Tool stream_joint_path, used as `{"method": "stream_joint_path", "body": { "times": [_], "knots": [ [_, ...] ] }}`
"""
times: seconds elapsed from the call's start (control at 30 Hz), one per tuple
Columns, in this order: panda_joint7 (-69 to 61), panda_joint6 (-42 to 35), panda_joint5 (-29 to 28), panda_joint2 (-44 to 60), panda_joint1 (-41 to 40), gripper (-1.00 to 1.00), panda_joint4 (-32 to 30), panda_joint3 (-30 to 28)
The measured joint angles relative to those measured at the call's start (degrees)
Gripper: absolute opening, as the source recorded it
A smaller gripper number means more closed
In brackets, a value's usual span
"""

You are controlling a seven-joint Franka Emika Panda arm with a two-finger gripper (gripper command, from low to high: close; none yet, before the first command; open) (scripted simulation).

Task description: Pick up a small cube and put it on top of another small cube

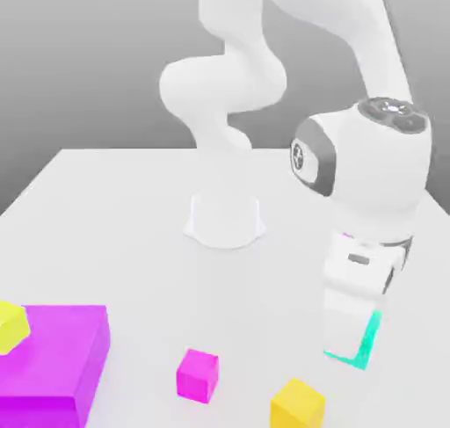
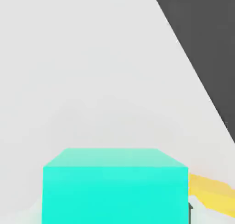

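Cyan Cube in Grip, Lift Advised

The gripper is closed, pinching the cyan cube, between 4 and 5 o'clock of the exterior view's centre. Recommended: lift straight up, unhurried, keeping the cube level and well above its neighbours before travelling sideways.

Count: one cyan cube; one small magenta cube, towards 9 o'clock from it; two yellow cubes, one between 7 and 8 o'clock, the other on the single magenta block.
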Motion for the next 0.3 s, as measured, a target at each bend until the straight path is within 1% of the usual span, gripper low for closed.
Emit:
{"method": "stream_joint_path", "body": {
  "times": [0.07, 0.17, 0.2, 0.3],
  "knots": [
    [1.5, 0.1, 0.8, 1.4, -1.2, -1.00, 1.3, -1.3],
    [0.9, 5.0, 2.5, 6.9, -2.2, -1.00, 1.8, -0.8],
    [0.6, 6.3, 3.0, 8.3, -2.4, 1.00, 1.9, -0.5],
    [0.6, 6.3, 3.0, 8.3, -2.4, 1.00, 1.9, -0.5]
  ]
}}
